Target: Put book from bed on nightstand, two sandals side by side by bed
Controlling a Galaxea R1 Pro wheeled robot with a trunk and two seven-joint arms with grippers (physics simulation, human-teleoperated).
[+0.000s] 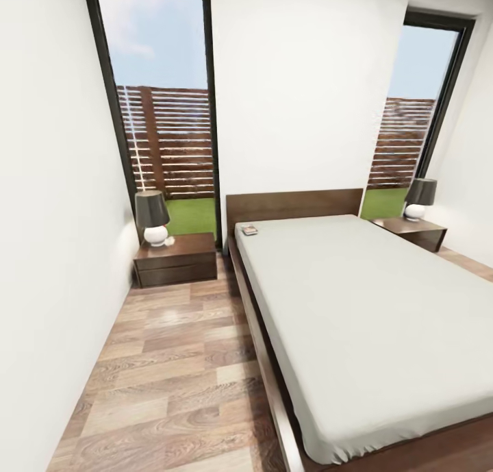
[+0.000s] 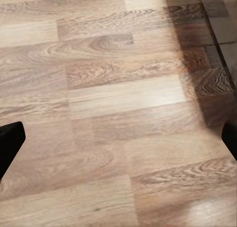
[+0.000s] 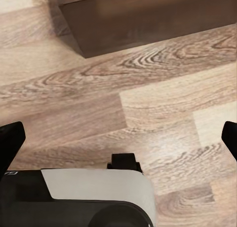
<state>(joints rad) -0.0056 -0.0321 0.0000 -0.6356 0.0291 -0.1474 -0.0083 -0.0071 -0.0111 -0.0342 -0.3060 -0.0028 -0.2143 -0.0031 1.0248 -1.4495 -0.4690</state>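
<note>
Book at bed's headboard corner, nightstand beyond open floor strip, both jaws wide, empty.

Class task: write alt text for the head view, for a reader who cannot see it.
A book lies at the head corner of a bed with a bare mattress, near the left nightstand. Each nightstand holds a lamp before tall windows; wood-plank floor runs alongside.

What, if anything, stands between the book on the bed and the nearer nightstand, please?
Nothing visible: the book lies at the mattress corner by the headboard, and the nightstand beside it has bare top next to its lamp.
</note>
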